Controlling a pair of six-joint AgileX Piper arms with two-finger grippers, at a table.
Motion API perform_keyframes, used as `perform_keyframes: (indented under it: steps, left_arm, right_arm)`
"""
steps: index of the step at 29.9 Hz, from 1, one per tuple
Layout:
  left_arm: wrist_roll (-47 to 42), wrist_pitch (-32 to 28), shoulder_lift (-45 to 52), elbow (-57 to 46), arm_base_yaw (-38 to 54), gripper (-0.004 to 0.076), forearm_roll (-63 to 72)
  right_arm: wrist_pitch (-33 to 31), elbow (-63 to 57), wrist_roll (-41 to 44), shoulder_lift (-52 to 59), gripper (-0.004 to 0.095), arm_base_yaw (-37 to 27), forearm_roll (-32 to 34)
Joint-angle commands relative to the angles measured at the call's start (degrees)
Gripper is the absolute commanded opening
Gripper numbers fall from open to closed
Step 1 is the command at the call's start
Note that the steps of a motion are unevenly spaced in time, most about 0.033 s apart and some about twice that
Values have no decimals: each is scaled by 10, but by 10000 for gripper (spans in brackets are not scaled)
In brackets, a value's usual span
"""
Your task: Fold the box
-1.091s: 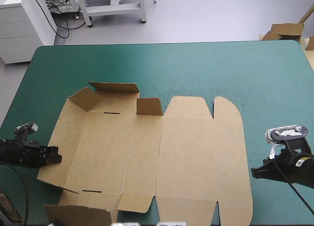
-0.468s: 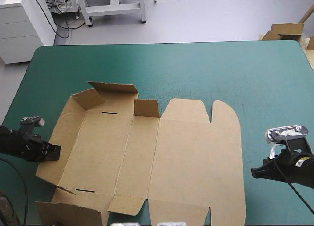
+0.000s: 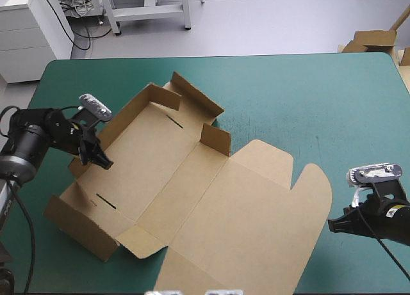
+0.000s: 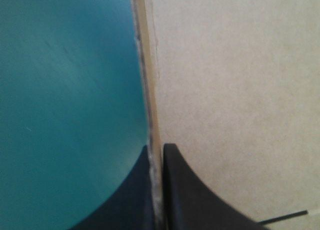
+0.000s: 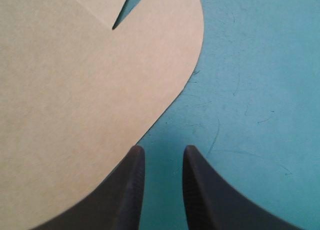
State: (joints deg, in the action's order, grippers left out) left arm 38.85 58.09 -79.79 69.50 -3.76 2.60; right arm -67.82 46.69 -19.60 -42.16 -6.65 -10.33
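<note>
Found the right gripper [image 3: 332,224] nearest, its black fingers [image 5: 132,190] slightly apart and empty over the teal-green table cover [image 3: 288,96], just beside the lid's rounded corner. Noted the flat-cut brown cardboard box [image 3: 192,180] swung diagonal mid-table since just before, left-end walls raised: likely repositioning for tucking. Found the left gripper [image 3: 102,162] pinched onto its left wall. Saw no obstruction; spotted spare brown board scraps [image 3: 375,39] beyond the far right corner.

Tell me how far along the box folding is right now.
Early stage. Done: the box has its end flaps standing up, though none looks tucked. In hand: the left gripper is shut on the edge of a long side wall. The right gripper is open, off the board beside the lid's rounded corner. Left: raising and tucking the walls; the lid lies flat.
</note>
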Motion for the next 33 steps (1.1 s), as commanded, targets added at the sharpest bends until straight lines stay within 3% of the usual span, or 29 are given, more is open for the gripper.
perform_keyframes:
  steps: [1,8,16,28,33]
  left_arm:
    - [-30,-73,17,44,-81,-8,-87]
    - [-38,-157,17,53,-236,-8,-243]
    - [-37,-253,17,53,-360,-8,-285]
    - [-35,-271,4,53,-434,-8,-291]
    - [-94,-260,-24,52,-442,-8,-394]
  right_arm:
    - [21,14,-5,0,250,-3,-4]
    - [21,14,-5,0,250,-3,-5]
    - [19,14,-5,0,250,-3,-6]
    - [19,14,-5,0,250,-3,-11]
    - [19,14,-5,0,250,-3,-11]
